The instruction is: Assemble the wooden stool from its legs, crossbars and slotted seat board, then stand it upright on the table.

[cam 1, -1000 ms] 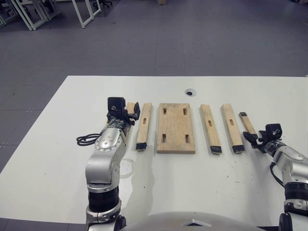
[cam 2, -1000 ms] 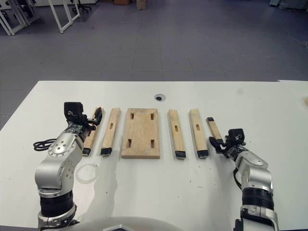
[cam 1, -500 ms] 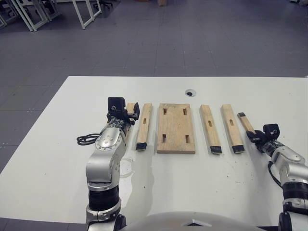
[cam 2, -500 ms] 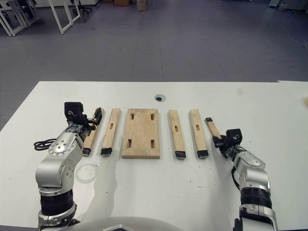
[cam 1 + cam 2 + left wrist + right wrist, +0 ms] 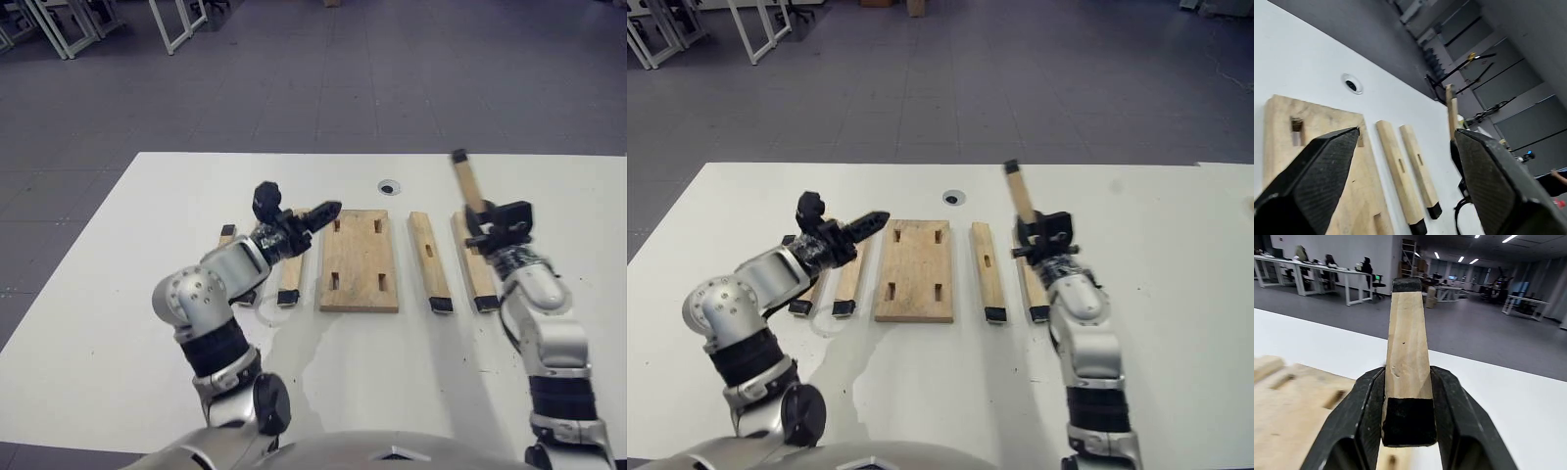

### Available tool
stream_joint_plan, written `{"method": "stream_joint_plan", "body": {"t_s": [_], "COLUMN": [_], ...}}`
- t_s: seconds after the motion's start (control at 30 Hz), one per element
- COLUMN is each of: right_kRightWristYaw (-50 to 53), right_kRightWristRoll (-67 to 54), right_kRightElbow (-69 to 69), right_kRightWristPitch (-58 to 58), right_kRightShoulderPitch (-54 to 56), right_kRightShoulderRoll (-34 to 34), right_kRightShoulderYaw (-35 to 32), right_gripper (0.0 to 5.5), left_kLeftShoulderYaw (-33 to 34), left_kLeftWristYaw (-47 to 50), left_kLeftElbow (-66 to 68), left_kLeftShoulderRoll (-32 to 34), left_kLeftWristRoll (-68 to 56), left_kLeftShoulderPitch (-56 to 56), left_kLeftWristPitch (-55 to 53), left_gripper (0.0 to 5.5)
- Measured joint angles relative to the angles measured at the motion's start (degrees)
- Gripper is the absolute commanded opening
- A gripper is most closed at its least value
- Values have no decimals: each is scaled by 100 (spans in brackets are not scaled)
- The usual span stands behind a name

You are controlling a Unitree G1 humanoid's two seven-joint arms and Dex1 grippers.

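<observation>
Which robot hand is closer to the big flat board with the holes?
Left. The left gripper hovers open by the board's left edge. The right gripper is farther off, above the legs on its right, holding a stick.

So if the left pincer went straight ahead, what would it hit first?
Likely nothing lying on the table; the open left pincer aims across the seat board's far end. It is held high, so it would pass well above it.

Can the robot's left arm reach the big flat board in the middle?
Probably yes. The open left gripper hovers by the board's left edge, with nothing between them. The right gripper holds its crossbar up in the air, clear of the board.
</observation>
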State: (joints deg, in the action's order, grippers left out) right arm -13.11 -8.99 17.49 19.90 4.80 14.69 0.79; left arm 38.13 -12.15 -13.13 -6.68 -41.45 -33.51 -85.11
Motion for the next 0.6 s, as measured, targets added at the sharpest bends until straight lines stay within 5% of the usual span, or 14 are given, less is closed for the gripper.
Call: {"method": "stream_joint_plan", "body": {"t_s": [0.13, 0.6], "right_kRightWristYaw": [53, 70], "right_kRightWristRoll": [-4, -8], "right_kRightElbow": [605, 1093], "right_kRightWristPitch": [535, 1127], "right_kRightShoulderPitch": [-111, -73], "right_kRightShoulderRoll": [-361, -772], "right_kRightShoulderYaw": [697, 1497], "right_gripper": [129, 129], "left_kLeftShoulderYaw": [573, 408], "left_kLeftWristYaw": [164, 271], "left_kLeftElbow": [821, 1302], "left_kLeftShoulderRoll": [-35, -64], "left_kLeftWristRoll": [-174, -218], "left_kLeftShoulderPitch": [-340, -318], "left_kLeftWristPitch": [-426, -191], "left_gripper": [364, 364]}}
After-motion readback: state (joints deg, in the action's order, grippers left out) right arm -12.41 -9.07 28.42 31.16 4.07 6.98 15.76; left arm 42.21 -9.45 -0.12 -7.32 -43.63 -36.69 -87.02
